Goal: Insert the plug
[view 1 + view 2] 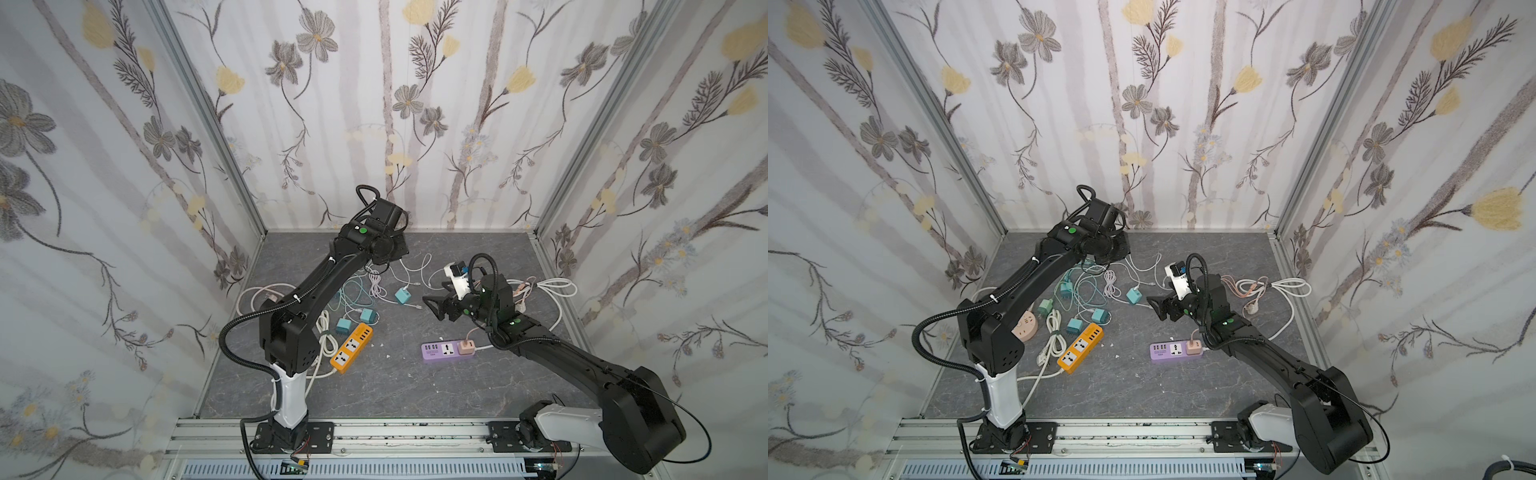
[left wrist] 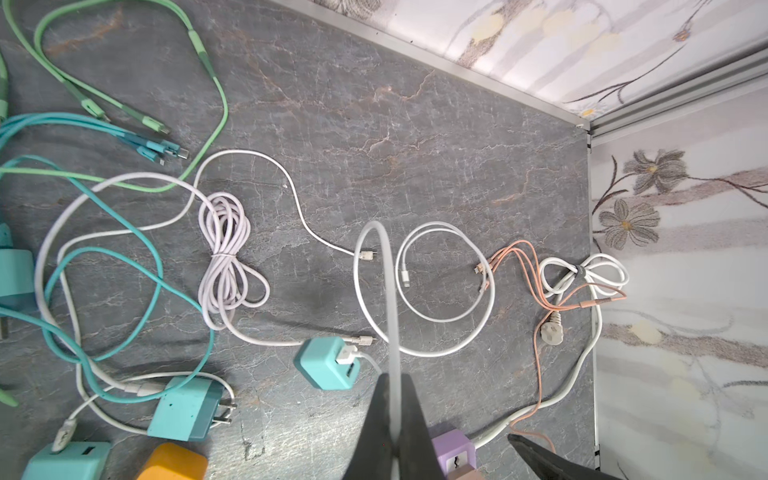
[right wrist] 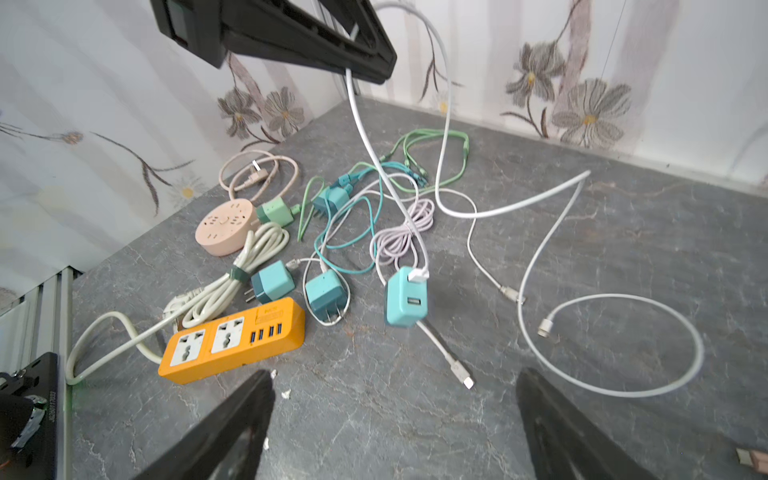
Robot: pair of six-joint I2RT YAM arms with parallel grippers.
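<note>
In the top right view I count three power strips: an orange strip (image 1: 352, 348), a purple strip (image 1: 436, 353) carrying a pink adapter (image 1: 467, 347), and a round pink hub (image 1: 1027, 326) half behind my left arm (image 1: 316, 282). My right gripper (image 1: 436, 297) hangs above the table (image 1: 374, 395) beyond the purple strip, jaws spread. The left arm's wrist covers whatever it holds.

The left wrist view fills that gap. The left gripper (image 2: 392, 419) is pressed together on the white cable (image 2: 392, 311), pinching it well above the white USB plug (image 2: 347, 355). That plug sits in one port of a teal charger (image 2: 328, 365) near the table's middle.

The right wrist view alone spreads the clutter out for counting: four teal chargers, one green charger (image 3: 272, 210), the orange strip and the hub. The right fingers (image 3: 232, 428) stand wide apart with bare table between them. The held cable drops from the raised left gripper down to the plugged charger.
</note>
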